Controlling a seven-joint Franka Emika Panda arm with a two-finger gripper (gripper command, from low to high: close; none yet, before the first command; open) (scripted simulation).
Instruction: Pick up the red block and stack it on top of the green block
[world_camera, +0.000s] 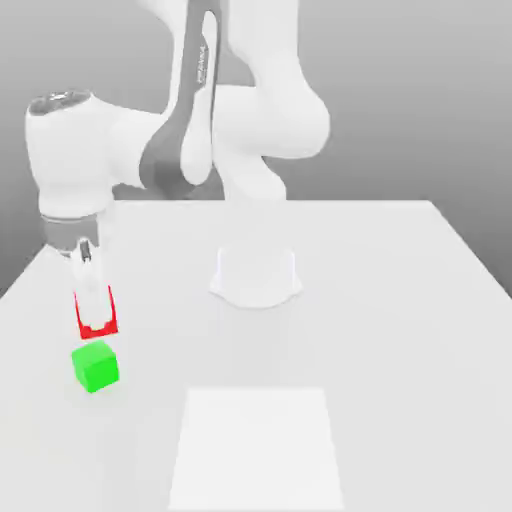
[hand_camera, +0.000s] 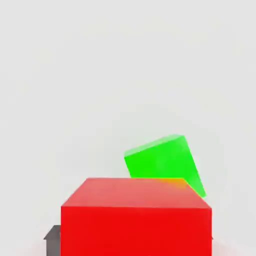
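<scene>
My gripper (world_camera: 96, 312) is shut on the red block (world_camera: 79, 315), its white fingers covering most of the block's front at the exterior view's left. The green block (world_camera: 95, 367) rests on the white table just below it in that view, with a small gap between the two. In the hand view the red block (hand_camera: 135, 217) is close to the camera. It hides one corner of the green block (hand_camera: 162, 161), which lies beyond it, turned at an angle and offset to one side. A dark finger edge (hand_camera: 52, 234) shows beside the red block.
The arm's round white base (world_camera: 255, 277) stands at the middle of the table (world_camera: 400, 300). A paler rectangular patch (world_camera: 258, 445) lies on the surface near the front edge. The table's left edge runs close to the blocks.
</scene>
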